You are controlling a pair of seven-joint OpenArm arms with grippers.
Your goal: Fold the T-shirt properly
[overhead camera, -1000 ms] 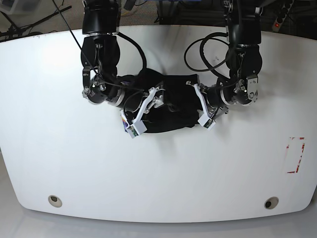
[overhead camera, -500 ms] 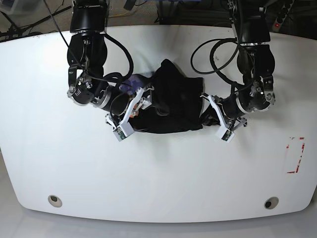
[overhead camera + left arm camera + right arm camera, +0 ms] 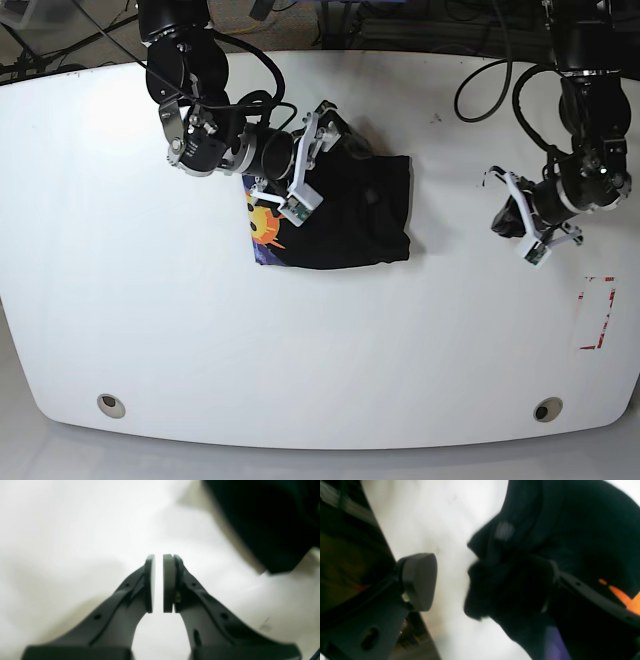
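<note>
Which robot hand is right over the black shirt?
The right gripper, on the left in the base view. Its jaws are wide open over the T-shirt. The left gripper is shut and off over bare table.

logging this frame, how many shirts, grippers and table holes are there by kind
shirt: 1
grippers: 2, left gripper and right gripper
table holes: 2, one and another
total: 5

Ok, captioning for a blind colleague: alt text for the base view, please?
A folded black T-shirt lies on a white table, the open right gripper over its upper left corner. The shut left gripper hangs apart, holding nothing.
</note>
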